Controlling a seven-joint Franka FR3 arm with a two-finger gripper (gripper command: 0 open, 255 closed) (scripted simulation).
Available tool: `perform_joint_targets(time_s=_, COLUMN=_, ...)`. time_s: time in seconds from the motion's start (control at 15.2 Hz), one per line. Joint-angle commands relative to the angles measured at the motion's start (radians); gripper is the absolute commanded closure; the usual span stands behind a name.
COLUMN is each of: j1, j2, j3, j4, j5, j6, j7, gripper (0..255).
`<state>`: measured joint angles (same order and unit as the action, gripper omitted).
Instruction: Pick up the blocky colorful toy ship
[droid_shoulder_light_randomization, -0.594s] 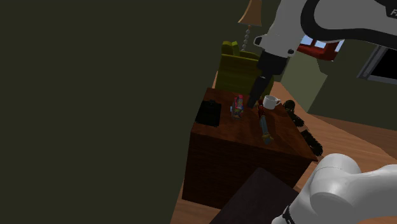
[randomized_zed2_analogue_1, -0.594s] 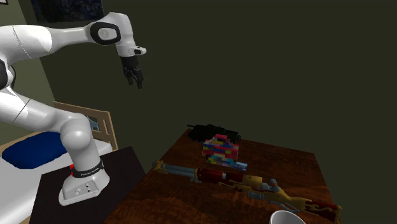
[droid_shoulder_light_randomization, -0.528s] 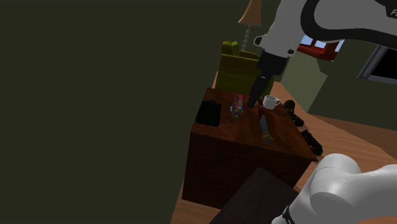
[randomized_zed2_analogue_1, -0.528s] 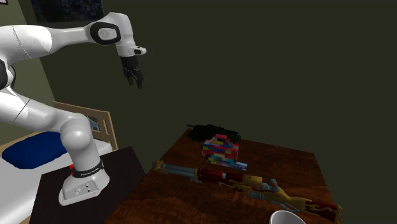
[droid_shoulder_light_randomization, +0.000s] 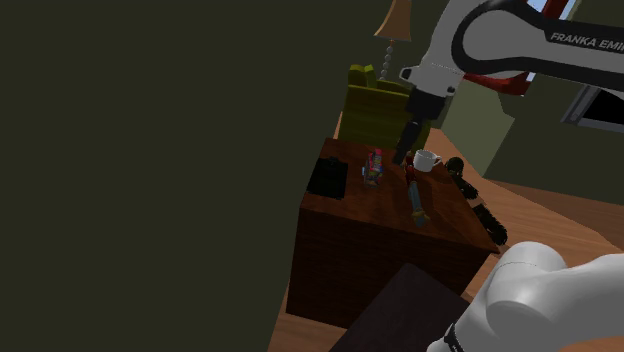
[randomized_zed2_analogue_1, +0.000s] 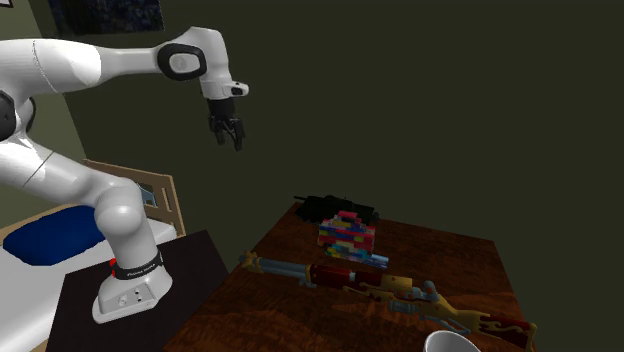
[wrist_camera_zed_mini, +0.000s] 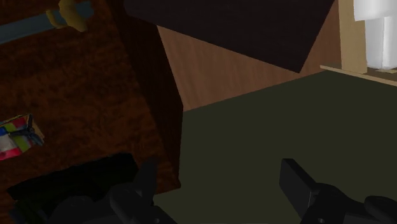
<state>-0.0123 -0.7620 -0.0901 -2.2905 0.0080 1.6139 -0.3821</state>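
Second exterior view: long red-blue-yellow toy (randomized_zed2_analogue_1: 340, 277) lies just behind the white mug on the table (randomized_zed2_analogue_1: 450, 255). Behind it, toy ship (randomized_zed2_analogue_1: 347, 236): squat upright stack of pink, blue, yellow and green bricks, black item (randomized_zed2_analogue_1: 335, 208) at its 11 o'clock. Gripper (randomized_zed2_analogue_1: 231, 143) hangs high at the ship's 10 o'clock, fingers spread, holding nothing.

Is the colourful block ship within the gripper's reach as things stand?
Likely yes: the open gripper hangs high, nothing stands over the ship, though a black object and long toy sit close beside it.
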Motion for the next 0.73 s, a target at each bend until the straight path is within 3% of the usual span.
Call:
perform_joint_targets(time_s=0.0, j1=-0.006, j2=0.036, j3=-0.051, j4=0.007, j5=-0.025, j6=0.03, j7=-0.068, gripper=0)
perform_joint_targets(time_s=0.66, j1=-0.002, j2=0.283, j3=-0.277, j4=0.126, j5=-0.07, j6=0.157, j7=-0.377, gripper=0)
